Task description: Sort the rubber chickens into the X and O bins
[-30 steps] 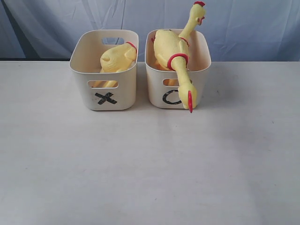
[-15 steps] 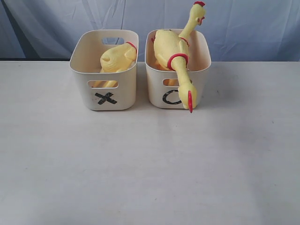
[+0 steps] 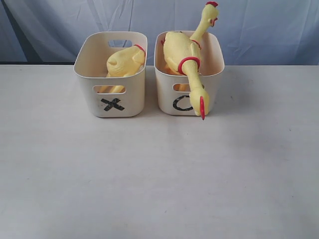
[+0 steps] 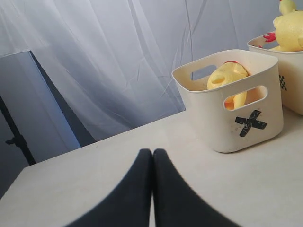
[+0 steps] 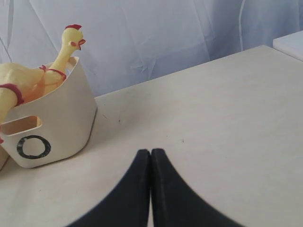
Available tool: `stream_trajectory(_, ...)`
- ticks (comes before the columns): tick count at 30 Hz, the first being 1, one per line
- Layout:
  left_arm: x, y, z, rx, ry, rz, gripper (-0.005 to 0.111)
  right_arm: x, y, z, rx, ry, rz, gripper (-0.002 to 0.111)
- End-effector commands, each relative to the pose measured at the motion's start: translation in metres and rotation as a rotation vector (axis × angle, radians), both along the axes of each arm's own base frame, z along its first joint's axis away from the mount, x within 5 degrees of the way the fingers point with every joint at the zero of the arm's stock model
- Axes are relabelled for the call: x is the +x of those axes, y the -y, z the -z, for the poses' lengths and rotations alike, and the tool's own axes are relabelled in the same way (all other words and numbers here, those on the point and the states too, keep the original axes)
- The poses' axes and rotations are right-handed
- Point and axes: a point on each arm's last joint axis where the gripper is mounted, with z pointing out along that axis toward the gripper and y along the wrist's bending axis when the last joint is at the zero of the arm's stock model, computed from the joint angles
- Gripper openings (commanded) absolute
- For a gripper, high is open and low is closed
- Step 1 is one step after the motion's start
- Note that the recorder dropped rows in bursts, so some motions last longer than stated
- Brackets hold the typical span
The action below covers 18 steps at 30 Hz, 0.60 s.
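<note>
A blue curtain (image 3: 259, 25) backs the pale bench (image 3: 159, 174). Exterior view: the X bin (image 3: 134, 97) and O bin (image 3: 167, 97) stand side by side near the bench's far edge, a chicken piece (image 3: 124, 60) in X and at least two rubber chickens (image 3: 180, 50) in O. No chicken lies loose. Left wrist view: the left gripper (image 4: 152, 152) is pressed together, empty. Right wrist view: the right gripper (image 5: 150, 152) is likewise. Sorting looks finished, so the next move is only a check.

Soft even light, faint shadows

2 cream bins — the X bin (image 3: 134, 99) bears a black X, the O bin (image 3: 164, 97) a black O. The rubber chickens (image 3: 177, 50) are yellow with red rings, combs, beaks. Off-white counter (image 3: 159, 174) — pale blue curtain (image 3: 269, 30).
</note>
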Motion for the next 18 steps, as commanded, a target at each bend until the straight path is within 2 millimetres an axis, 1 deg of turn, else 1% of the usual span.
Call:
stream_trajectory(1,-0.0003,-0.0001,-0.0006,-0.003,0.014,-0.002,0.000,-0.0004,0.0003,0.0032,0.001,-0.010,0.006,0.000)
stream_trajectory(13,-0.0003,-0.0001,-0.0002,-0.004,0.011,-0.002,0.000,-0.0004,0.0004,0.0032,0.001,-0.010,0.006,0.000)
stream_trajectory(18,-0.0008,-0.0003,0.0088,0.009,-0.089,-0.002,0.000,-0.0001,-0.0004,0.0022,0.023,0.002,0.002,0.000)
